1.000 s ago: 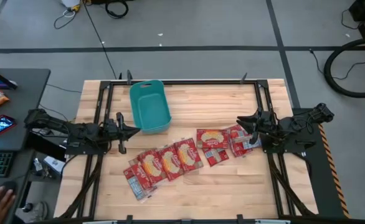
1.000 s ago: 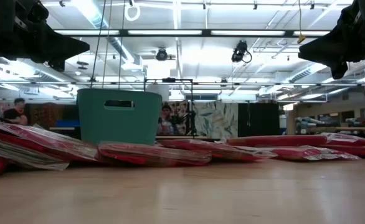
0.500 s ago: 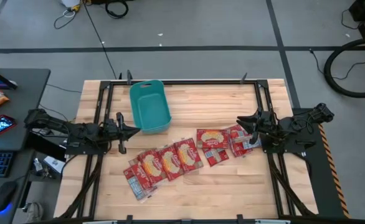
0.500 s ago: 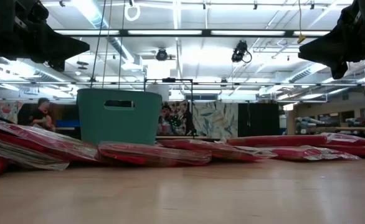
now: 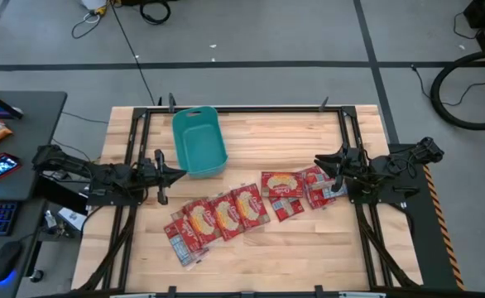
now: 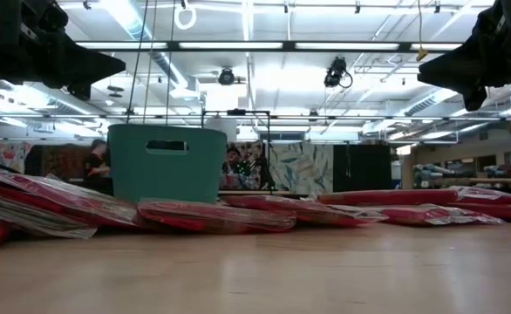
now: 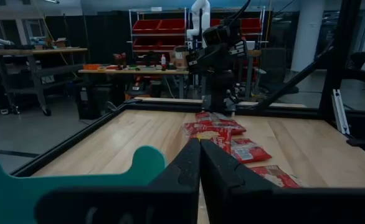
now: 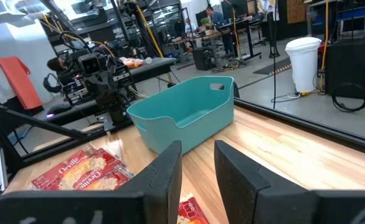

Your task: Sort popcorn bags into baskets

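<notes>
Lying in a loose curved row across the middle of the worktop, the popcorn bags overlap one another from near the left front to the right arm's side. Bare wood stays open behind them and along the front edge. The teal basket stands empty toward the back left, apart from the nearest bag, with free worktop to its right.

The left gripper hangs above the worktop just beside the basket's front corner, its fingers pressed together and holding nothing. The right gripper hovers above the row's right end, over the last bags, its fingers parted by a narrow gap and empty.
</notes>
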Available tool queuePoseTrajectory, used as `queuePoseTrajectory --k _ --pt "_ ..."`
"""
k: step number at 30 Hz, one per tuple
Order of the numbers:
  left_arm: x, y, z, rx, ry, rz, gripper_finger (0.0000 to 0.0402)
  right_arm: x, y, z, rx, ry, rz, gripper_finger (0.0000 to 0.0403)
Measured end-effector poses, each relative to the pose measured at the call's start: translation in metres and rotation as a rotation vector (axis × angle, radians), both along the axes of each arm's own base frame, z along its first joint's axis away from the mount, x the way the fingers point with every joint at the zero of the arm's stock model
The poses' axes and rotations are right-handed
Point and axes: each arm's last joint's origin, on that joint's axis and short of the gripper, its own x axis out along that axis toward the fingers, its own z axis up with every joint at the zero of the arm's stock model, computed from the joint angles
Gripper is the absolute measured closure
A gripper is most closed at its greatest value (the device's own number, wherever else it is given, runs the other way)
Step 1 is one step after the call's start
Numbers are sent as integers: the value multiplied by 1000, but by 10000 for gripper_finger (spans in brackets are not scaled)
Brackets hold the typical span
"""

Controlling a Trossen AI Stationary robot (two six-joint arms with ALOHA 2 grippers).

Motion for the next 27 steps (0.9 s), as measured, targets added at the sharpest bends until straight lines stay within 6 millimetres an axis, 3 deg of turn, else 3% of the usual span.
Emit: queuePoseTrajectory --k 27 --pt "0 0 4 -11 -36 -1 388 0 0 0 0 0 0 303"
